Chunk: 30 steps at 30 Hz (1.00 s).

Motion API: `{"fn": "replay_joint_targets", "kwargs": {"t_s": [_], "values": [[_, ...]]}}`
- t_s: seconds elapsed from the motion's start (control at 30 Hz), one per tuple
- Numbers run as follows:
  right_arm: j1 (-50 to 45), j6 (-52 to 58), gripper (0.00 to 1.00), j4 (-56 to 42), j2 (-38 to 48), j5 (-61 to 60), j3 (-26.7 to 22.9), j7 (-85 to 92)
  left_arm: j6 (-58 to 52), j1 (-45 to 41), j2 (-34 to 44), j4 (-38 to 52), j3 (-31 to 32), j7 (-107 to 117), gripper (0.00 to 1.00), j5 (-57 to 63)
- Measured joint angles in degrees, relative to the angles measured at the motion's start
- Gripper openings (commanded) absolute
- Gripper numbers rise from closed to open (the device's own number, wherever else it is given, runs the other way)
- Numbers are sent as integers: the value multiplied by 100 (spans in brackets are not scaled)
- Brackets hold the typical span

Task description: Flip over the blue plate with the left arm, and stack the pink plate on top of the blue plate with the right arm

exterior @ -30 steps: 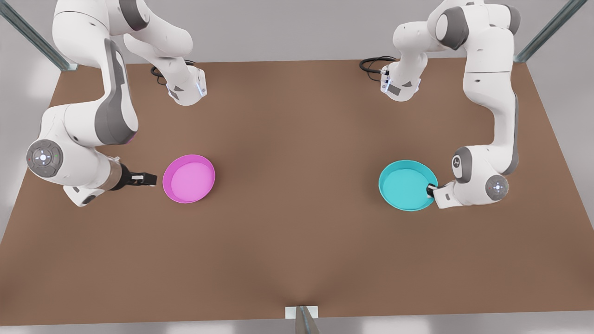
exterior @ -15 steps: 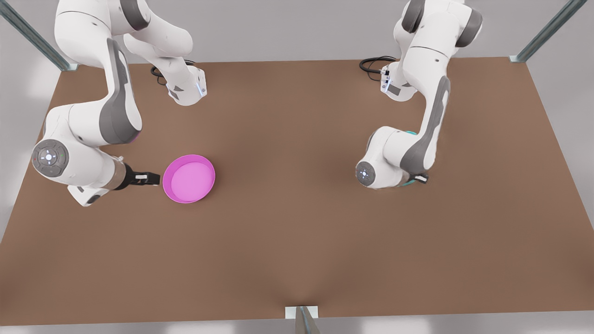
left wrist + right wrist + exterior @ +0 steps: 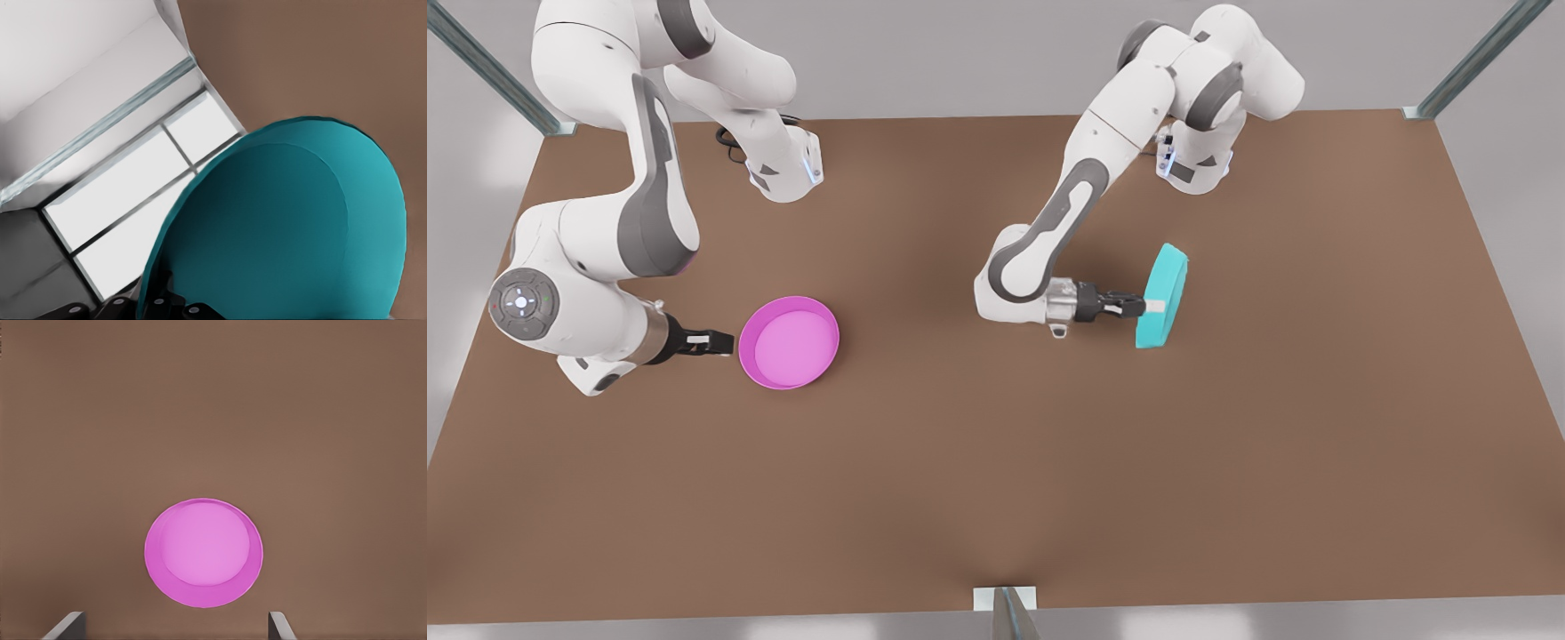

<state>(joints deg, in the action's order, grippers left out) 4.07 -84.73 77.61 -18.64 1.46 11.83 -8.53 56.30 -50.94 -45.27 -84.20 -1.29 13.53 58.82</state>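
Turquoise item: the blue plate (image 3: pixel 1163 296) is held on edge, near upright, lifted over the table (image 3: pixel 996 462) toward the front view's right of centre; in the left wrist view its hollow inner side faces the camera.
Left end effector (image 3: pixel 1144 307): clenched on the blue plate's rim, arm reaching in sideways.
Flip status: judged about halfway; the plate is not yet turned face down or set on the table.
Pink plate (image 3: pixel 789 342): lying rim up on the table at the front view's left, untouched; also seen in the right wrist view (image 3: pixel 203 552).
Right end effector (image 3: pixel 726 341): just beside the pink plate's rim, fingers spread, nothing gripped; waiting.
Left to do: flip completed, plate set down, pink plate grasped and stacked.
Writing: no brand, label or text readable.
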Motion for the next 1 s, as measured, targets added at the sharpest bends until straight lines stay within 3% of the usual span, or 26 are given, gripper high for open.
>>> {"fn": "replay_joint_targets", "kwargs": {"t_s": [0.33,0.97,1.0], "values": [[32,41,100,-8,0,-12,-10,16,-122,-695,-1009,457,34,1614,21,1097],[521,-70,100,323,-208,21,-32,18,-119,-925,-1520,633,35,2190,21,1243],[600,-127,100,350,-261,21,-41,51,-115,-926,-1520,633,35,2190,44,1237]]}}
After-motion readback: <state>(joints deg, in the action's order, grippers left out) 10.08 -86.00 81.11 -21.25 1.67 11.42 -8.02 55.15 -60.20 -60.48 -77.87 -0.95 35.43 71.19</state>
